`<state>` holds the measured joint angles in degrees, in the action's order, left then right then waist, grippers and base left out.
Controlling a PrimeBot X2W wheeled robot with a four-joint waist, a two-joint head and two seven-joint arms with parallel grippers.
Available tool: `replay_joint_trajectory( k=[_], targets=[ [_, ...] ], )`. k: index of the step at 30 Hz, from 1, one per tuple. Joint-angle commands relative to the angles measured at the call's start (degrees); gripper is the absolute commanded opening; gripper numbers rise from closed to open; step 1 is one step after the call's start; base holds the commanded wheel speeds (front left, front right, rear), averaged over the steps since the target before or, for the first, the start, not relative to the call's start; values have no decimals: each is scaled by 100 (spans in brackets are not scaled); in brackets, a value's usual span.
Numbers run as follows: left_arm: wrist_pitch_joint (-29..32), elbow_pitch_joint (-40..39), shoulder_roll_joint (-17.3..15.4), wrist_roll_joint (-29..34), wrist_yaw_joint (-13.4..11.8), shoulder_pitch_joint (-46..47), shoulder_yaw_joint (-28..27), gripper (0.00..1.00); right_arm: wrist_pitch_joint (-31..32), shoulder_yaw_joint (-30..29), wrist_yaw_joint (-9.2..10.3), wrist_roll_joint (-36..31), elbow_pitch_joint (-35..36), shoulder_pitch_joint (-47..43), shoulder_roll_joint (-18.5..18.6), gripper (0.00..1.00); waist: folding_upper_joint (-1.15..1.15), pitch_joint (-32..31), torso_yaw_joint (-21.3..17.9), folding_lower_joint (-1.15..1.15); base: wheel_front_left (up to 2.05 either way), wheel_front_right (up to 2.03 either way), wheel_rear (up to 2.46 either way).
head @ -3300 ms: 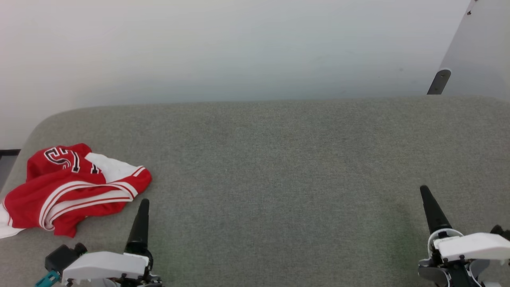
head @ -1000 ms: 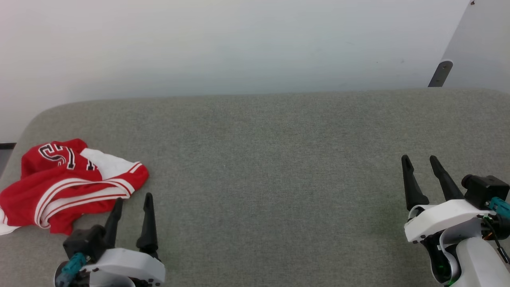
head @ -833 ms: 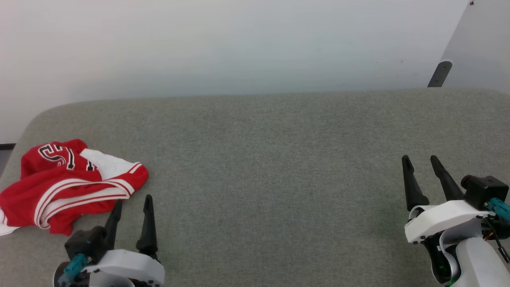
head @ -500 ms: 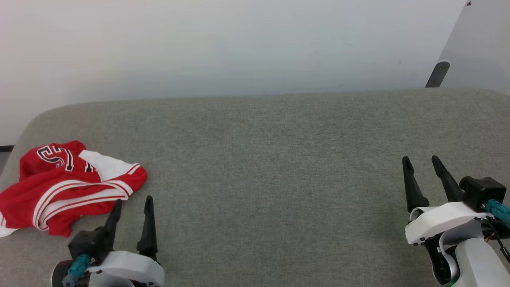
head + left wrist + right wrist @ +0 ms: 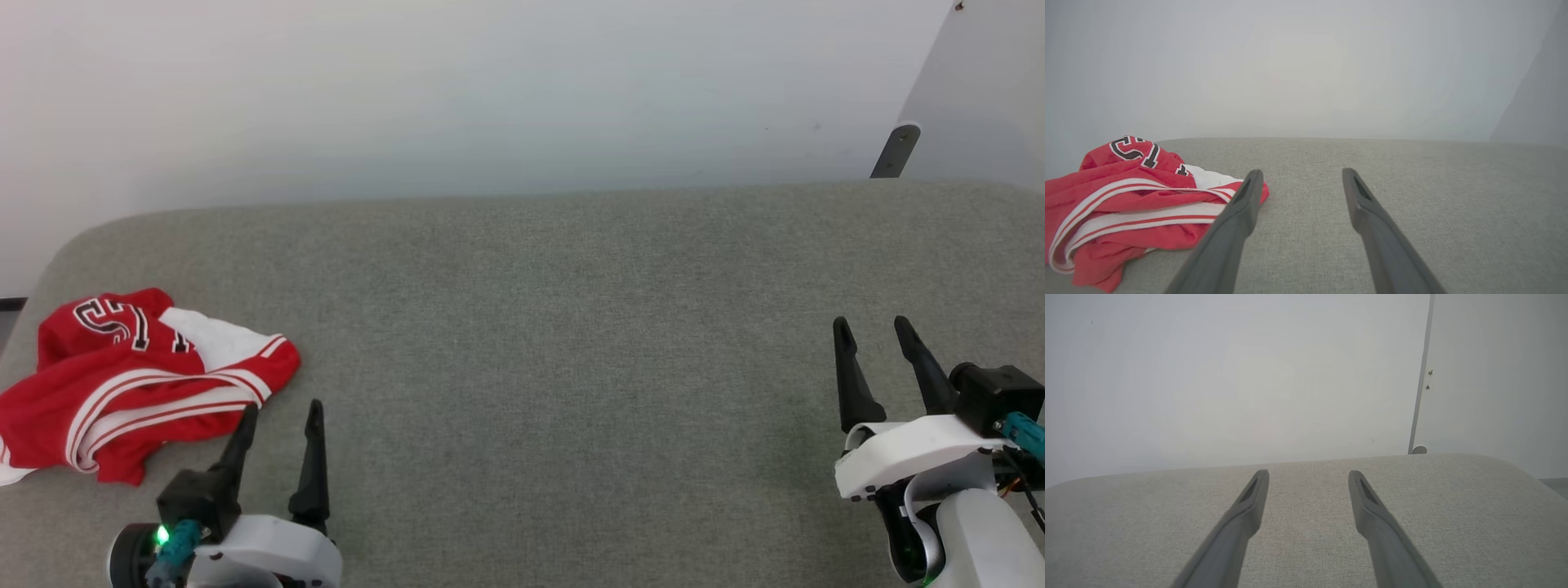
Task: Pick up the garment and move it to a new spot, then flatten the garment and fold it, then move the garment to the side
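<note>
A crumpled red soft-fabric jersey shirt with white sleeves, striped trim and black numerals (image 5: 139, 384) lies heaped at the near left end of a grey woven upholstered surface (image 5: 555, 327), close to its rounded corner. The left gripper with two long dark fingers (image 5: 282, 408) hovers just beside the shirt's right edge, its jaws apart and empty; whether its nearer finger (image 5: 1237, 216) touches the hem I cannot tell. The right gripper (image 5: 871, 322) hangs well apart at the far right, its jaws likewise spread, holding nothing. Behind the surface rises a plain white wall (image 5: 490, 90), with a pale angled panel (image 5: 988, 90) and a small dark bracket (image 5: 896, 151) at the upper right
</note>
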<state>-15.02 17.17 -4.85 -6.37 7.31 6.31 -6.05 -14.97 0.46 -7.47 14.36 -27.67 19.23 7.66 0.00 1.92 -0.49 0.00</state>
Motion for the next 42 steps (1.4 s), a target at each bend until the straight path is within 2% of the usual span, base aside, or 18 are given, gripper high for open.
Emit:
replay_joint_trajectory(
  k=[1,9,14,19,33,42],
  targets=[
    [-19,-14,-8,18,15,56,2,100,-31,-14,-4,-4,15,-33,-7,100,0,7,2,0,0,0,0],
    [-15,1,16,-80,24,72,7,100,-31,-96,-4,105,67,-97,-14,100,0,21,86,0,0,0,0],
    [-15,76,41,-141,22,89,37,100,-23,-69,-4,185,78,-145,-36,100,0,14,336,0,0,0,0],
    [-14,61,126,-158,10,18,65,100,-19,19,-4,253,120,-266,17,100,0,-4,960,0,0,0,0],
    [-14,-53,192,-294,-226,-395,79,100,-19,529,-4,408,61,-323,-39,100,0,-161,2946,0,0,0,0],
    [-14,-773,193,-1009,-817,-884,-136,100,-19,1708,-3,683,-299,443,-71,100,0,176,3186,0,0,0,0]
  ],
)
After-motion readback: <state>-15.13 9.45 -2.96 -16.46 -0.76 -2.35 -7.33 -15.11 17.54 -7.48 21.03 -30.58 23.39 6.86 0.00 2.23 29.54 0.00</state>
